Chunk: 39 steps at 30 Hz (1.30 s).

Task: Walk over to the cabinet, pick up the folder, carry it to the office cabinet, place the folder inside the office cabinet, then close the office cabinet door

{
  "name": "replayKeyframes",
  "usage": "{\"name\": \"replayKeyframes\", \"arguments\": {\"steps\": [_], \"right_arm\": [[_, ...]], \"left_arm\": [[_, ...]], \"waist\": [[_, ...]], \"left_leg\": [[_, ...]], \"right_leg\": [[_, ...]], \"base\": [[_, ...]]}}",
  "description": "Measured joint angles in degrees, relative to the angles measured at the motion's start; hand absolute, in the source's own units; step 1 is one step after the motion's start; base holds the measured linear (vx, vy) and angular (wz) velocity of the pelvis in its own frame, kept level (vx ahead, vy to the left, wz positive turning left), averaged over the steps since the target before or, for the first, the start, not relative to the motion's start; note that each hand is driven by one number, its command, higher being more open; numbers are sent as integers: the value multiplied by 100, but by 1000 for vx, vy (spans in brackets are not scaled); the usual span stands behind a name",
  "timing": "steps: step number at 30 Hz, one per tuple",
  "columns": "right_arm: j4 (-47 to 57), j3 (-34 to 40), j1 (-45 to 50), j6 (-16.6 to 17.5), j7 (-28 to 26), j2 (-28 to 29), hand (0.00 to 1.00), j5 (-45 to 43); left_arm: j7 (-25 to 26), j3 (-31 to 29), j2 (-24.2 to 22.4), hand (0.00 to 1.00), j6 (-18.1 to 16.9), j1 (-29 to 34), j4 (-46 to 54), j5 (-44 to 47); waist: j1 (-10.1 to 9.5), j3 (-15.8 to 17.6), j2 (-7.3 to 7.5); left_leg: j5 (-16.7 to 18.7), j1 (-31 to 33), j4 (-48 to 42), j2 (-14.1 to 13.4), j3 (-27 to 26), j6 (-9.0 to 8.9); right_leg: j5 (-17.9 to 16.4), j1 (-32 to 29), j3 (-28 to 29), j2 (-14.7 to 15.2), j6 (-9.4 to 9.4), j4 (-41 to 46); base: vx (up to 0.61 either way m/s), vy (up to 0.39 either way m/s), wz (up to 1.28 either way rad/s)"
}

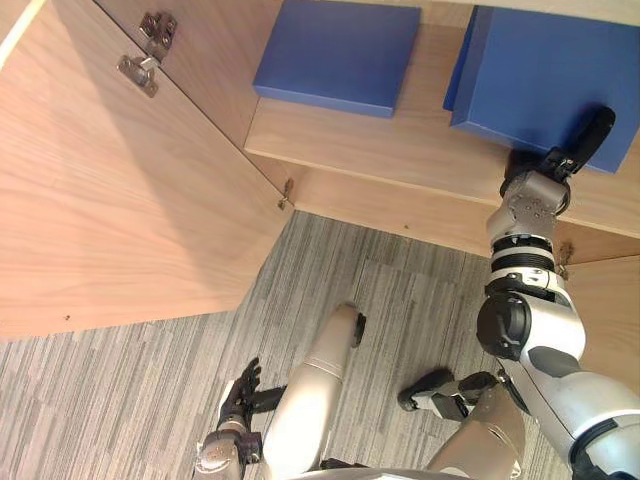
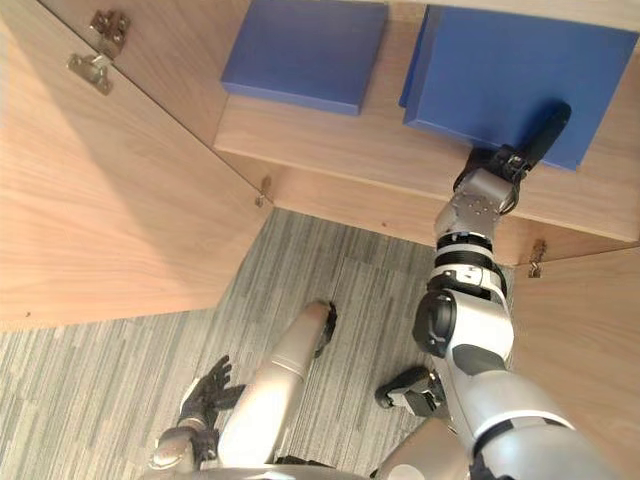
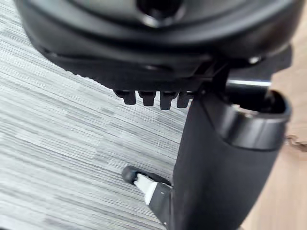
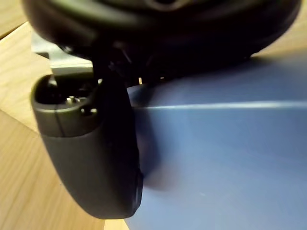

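Observation:
A blue folder [image 1: 540, 60] rests on the wooden shelf [image 1: 400, 150] of the open office cabinet, at the right. My right hand [image 1: 560, 158] reaches up to its near edge. The thumb [image 4: 91, 153] lies flat on the folder's top face [image 4: 225, 158], and the fingers are hidden beneath it. A second blue folder [image 1: 340, 50] lies flat on the same shelf to the left. My left hand [image 1: 240, 385] hangs low over the carpet with its fingers spread and nothing in it.
The cabinet's left door [image 1: 110, 200] stands wide open, with its hinges [image 1: 145, 55] showing near the top. Another wooden door panel [image 2: 580, 330] is at the lower right. Grey striped carpet [image 1: 150, 400] covers the floor below the shelf.

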<state>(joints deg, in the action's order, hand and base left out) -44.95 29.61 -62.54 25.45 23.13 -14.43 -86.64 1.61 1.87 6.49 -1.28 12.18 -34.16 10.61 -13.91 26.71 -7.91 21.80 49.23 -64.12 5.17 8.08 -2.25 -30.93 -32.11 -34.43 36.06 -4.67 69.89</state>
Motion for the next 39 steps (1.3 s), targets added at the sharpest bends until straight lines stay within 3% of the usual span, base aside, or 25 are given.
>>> {"name": "replayKeyframes", "arguments": {"steps": [5, 6, 11, 14, 20, 24, 33, 39], "right_arm": [[36, 69, -81, 316, 134, 75, 0, -125], [48, 77, -92, 403, 156, 83, 100, -129], [154, 312, -118, 559, 258, 42, 100, -133], [153, 289, -150, 385, 299, -68, 100, -113], [-346, -454, -408, -390, 459, -462, 100, 851], [-972, -1535, -670, -1219, 440, -594, 100, 1960], [-1965, -3901, -913, -2477, -563, -1034, 100, 2971], [-2368, -5135, -884, -3068, -1546, -1592, 100, 5057]], "left_arm": [[60, 19, -2, 100, 57, 33, -91, 1], [65, 19, -2, 100, 55, 32, -83, 0], [87, 18, -2, 100, 55, 32, -81, 1], [94, 15, -2, 100, 53, 32, -78, 6], [143, -12, -7, 100, 49, 42, -96, 25], [180, -67, -5, 100, -10, 46, -72, 134], [145, -113, 40, 100, -63, 270, 147, 142], [-102, -112, 216, 100, -65, 300, 153, 101]], "waist": [[-27, 6, 3], [-33, 6, 3], [-17, 6, 3], [-2, 6, 3], [129, 16, 19], [182, 25, 71], [193, 87, 246], [211, 87, 382]], "left_leg": [[8, 34, -44, 36, 22, -12], [8, 38, -43, 45, 24, -13], [4, 58, -23, 121, 66, -12], [-1, 50, 6, 139, 89, -10], [-109, -214, 371, 110, 152, -25], [-190, -500, 746, -93, 113, -31], [-200, -819, 1008, -213, 97, -40], [-200, -913, 1097, -270, 101, -41]], "right_leg": [[-45, -17, -3, 37, 9, 82], [-47, -17, -9, 47, 9, 88], [-57, 36, -96, 105, -9, 77], [-55, 87, -156, 111, -12, 41], [32, 365, -325, -6, -17, -318], [188, 536, -347, -281, 31, -744], [210, 808, -418, -449, 49, -1022], [234, 909, -468, -531, 44, -1148]], "base": [[54, -12, 4], [79, -9, 3], [99, -3, 8], [110, -11, 8], [123, -49, 2], [132, -92, -19], [94, -69, -5], [54, -35, -2]]}}
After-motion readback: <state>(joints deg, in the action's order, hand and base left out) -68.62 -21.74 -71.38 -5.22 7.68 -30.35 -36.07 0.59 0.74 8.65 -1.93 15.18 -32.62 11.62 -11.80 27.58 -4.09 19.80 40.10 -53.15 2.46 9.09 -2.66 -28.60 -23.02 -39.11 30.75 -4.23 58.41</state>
